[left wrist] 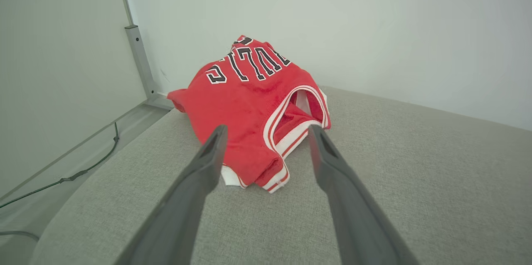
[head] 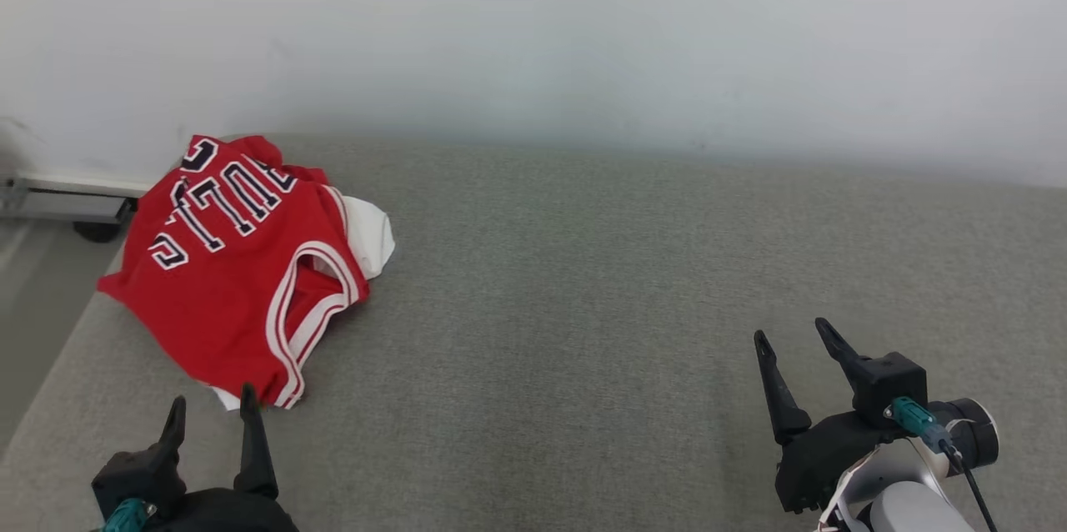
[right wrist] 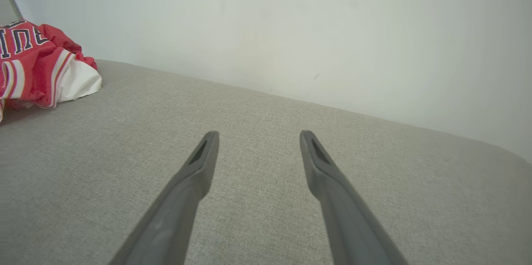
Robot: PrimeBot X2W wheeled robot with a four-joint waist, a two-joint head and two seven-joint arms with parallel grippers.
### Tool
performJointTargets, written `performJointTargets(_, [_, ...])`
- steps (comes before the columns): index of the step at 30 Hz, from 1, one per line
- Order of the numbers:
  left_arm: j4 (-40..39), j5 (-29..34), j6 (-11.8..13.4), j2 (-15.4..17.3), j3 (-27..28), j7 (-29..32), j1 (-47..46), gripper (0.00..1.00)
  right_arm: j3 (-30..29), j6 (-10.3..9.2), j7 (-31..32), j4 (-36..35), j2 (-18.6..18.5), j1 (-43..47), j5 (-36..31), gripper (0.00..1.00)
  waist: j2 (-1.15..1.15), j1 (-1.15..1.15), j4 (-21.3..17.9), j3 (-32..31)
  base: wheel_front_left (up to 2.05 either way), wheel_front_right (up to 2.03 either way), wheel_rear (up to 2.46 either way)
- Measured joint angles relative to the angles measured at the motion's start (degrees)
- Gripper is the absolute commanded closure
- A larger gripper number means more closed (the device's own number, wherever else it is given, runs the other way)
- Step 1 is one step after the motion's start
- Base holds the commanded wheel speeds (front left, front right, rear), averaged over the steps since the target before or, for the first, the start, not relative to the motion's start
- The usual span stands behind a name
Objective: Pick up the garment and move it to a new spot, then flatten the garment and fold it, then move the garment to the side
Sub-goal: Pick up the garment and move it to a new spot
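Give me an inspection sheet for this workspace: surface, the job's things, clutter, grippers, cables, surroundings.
Surface: grey fabric cushion, mostly bare.
Job's things: red jersey, crumpled, white lining showing, at the far left corner.
Clutter: nothing seen.
Grippers: left gripper open, at the jersey's near hem, contact unclear; right gripper open over bare cushion, well apart from the jersey.
Cables: dark cable on the floor left of the cushion; lead at the right wrist.
Surroundings: plain pale wall behind; metal post in the left corner.
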Motion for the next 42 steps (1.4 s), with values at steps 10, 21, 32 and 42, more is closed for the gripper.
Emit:
performJointTargets(10, [-0.2, 0.8, 0.0, 0.0, -0.1, 1.0, 0.1, 0.00, 0.2, 0.33, 0.0, 0.3, 0.4, 0.0, 0.1, 0.00, 0.00, 0.00, 7.3, -0.6, 0.00, 0.00, 0.00])
performJointTargets(21, [-0.6, 0.6, 0.0, 0.0, 0.7, 2.4, 0.2, 0.00, 1.7, 1.01, -0.1, 0.5, 1.6, -0.2, 0.2, 0.00, 0.00, 0.00, 14.3, -1.8, 0.00, 0.00, 0.00])
performJointTargets(32, [-1.7, -0.1, -0.1, 0.0, 1.2, 3.1, 1.5, 0.00, 2.9, 1.63, -0.1, 1.2, 2.4, -0.5, 0.2, 0.00, 0.00, 0.00, 14.7, -1.9, 0.00, 0.00, 0.00])
performJointTargets(42, [3.2, -4.2, -5.0, 1.5, 1.2, 6.0, -7.7, 0.00, 3.8, 2.34, 0.5, 1.0, 2.6, -2.7, 0.1, 0.00, 0.00, 0.00, 11.8, -0.2, 0.00, 0.00, 0.00])
